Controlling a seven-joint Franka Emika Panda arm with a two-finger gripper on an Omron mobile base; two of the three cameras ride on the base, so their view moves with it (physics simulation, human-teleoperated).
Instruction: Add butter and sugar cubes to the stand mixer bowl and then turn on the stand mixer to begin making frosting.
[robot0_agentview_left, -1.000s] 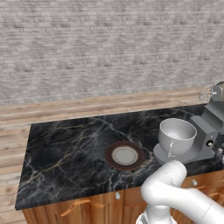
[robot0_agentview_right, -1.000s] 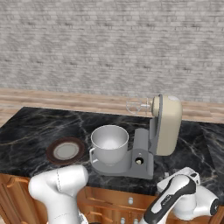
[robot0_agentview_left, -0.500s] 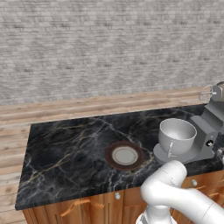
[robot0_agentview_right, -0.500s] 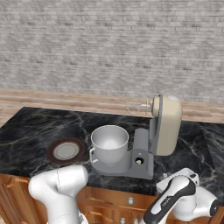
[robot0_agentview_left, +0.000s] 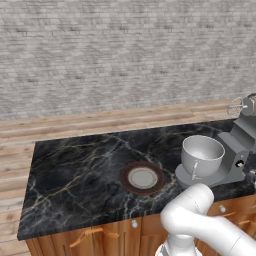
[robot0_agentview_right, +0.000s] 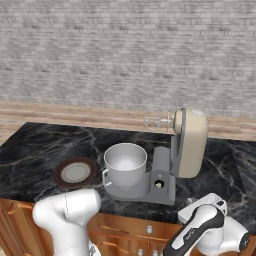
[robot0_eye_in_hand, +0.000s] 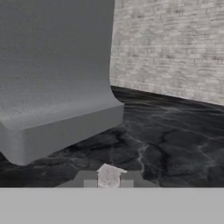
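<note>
Black marble tabletop (robot0_agentview_left: 75, 175) | stand mixer (robot0_agentview_right: 187, 145), head tilted back, bowl (robot0_agentview_right: 125, 162) on its base, apparently empty | beside the mixer's base your fingers (robot0_eye_in_hand: 89, 178) have just clenched on what looks like a sugar cube (robot0_eye_in_hand: 108, 174) | first pick looks made; bowl next.

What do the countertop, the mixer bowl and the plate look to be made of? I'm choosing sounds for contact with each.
Countertop: polished black marble or stone, judging by the pale veins and slight sheen. Stand mixer bowl: smooth light grey, probably brushed metal, though glazed ceramic is possible. Plate: likely glazed ceramic, with a pale centre and a dark brown rim.
</note>
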